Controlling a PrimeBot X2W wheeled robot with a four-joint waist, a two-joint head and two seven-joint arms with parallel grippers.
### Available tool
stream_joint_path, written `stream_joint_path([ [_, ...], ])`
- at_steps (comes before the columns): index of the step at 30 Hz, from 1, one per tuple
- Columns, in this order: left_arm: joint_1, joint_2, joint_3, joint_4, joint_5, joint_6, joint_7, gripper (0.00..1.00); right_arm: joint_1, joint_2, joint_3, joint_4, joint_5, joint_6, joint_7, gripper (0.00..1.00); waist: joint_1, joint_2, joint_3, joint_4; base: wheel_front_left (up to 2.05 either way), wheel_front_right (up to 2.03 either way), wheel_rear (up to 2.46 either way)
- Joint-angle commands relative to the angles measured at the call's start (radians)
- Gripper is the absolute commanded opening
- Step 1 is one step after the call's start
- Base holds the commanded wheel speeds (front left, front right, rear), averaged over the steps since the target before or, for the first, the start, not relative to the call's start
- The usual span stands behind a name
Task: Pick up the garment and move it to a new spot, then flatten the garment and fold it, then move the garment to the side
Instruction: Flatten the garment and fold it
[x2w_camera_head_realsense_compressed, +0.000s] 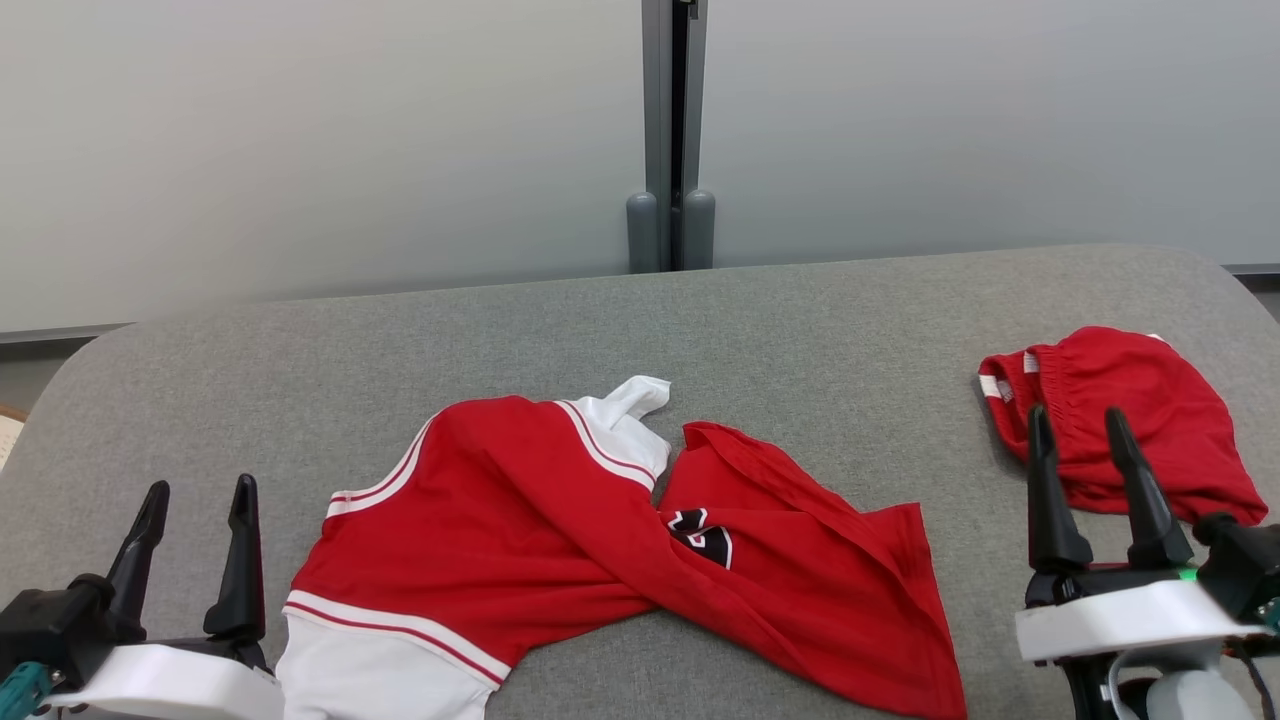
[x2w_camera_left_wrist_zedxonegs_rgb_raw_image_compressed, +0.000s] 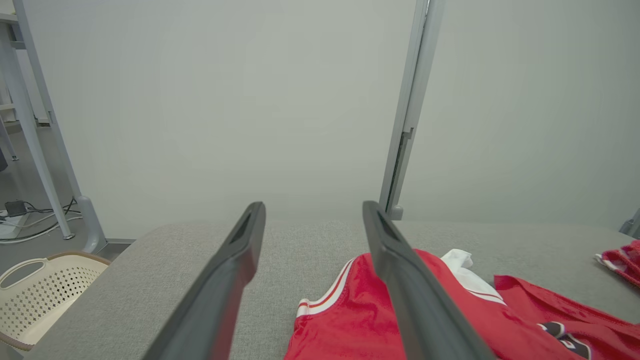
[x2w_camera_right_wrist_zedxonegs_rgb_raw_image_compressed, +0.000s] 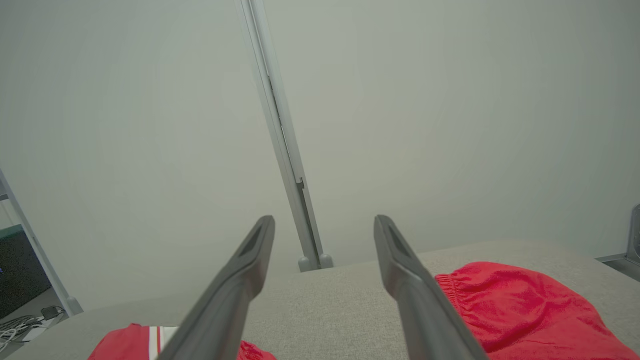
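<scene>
A red garment (x2w_camera_head_realsense_compressed: 560, 530) with white sleeves and a black emblem lies crumpled on the grey table (x2w_camera_head_realsense_compressed: 820, 310), near its front middle. It also shows in the left wrist view (x2w_camera_left_wrist_zedxonegs_rgb_raw_image_compressed: 350, 320) and at the bottom left of the right wrist view (x2w_camera_right_wrist_zedxonegs_rgb_raw_image_compressed: 125, 342). My left gripper (x2w_camera_head_realsense_compressed: 200, 495) stands open at the lower left, just left of the garment's white sleeve, nothing between its fingers (x2w_camera_left_wrist_zedxonegs_rgb_raw_image_compressed: 235, 270). My right gripper (x2w_camera_head_realsense_compressed: 1080, 425) stands open at the lower right, holding nothing.
A second red garment (x2w_camera_head_realsense_compressed: 1130, 420), bunched with an elastic band, lies at the table's right side behind my right gripper, also seen in the right wrist view (x2w_camera_right_wrist_zedxonegs_rgb_raw_image_compressed: 515, 305). A cream perforated basket (x2w_camera_left_wrist_zedxonegs_rgb_raw_image_compressed: 40, 295) sits on the floor left of the table. Grey partition post (x2w_camera_head_realsense_compressed: 672, 130) behind.
</scene>
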Motion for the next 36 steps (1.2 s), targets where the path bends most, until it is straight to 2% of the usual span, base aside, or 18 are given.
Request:
stream_joint_path([
  [1, 0.004, -0.003, 0.009, 0.003, 0.010, 0.007, -0.006, 1.00, 0.012, -0.001, 0.000, 0.004, -0.012, 0.000, -0.007, 1.00, 0.0000, -0.0001, -0.001, 0.000, 0.00, 0.00, 0.00],
  [10, 0.025, -0.038, 0.023, 0.020, 0.040, -0.002, -0.023, 1.00, 0.021, 0.002, 0.000, 0.022, -0.037, 0.000, -0.004, 1.00, 0.0000, -0.0001, -0.005, -0.003, 0.00, 0.00, 0.00],
  [28, 0.035, -0.038, 0.022, 0.038, 0.034, -0.012, -0.013, 1.00, 0.020, -0.003, -0.001, 0.005, -0.029, 0.000, 0.047, 1.00, 0.0000, -0.0001, -0.008, -0.005, 0.00, 0.00, 0.00],
  [32, 0.063, -0.026, 0.010, 0.054, -0.016, -0.024, 0.067, 1.00, 0.056, -0.018, 0.005, 0.038, -0.007, 0.000, 0.189, 1.00, 0.0000, -0.0001, -0.005, -0.001, 0.00, 0.00, 0.00],
  [36, 0.120, 0.003, -0.021, 0.069, -0.066, -0.028, 0.198, 1.00, 0.111, -0.040, 0.038, 0.077, 0.048, 0.000, 0.389, 1.00, 0.0000, -0.0001, 0.004, 0.001, 0.00, 0.00, 0.00],
])
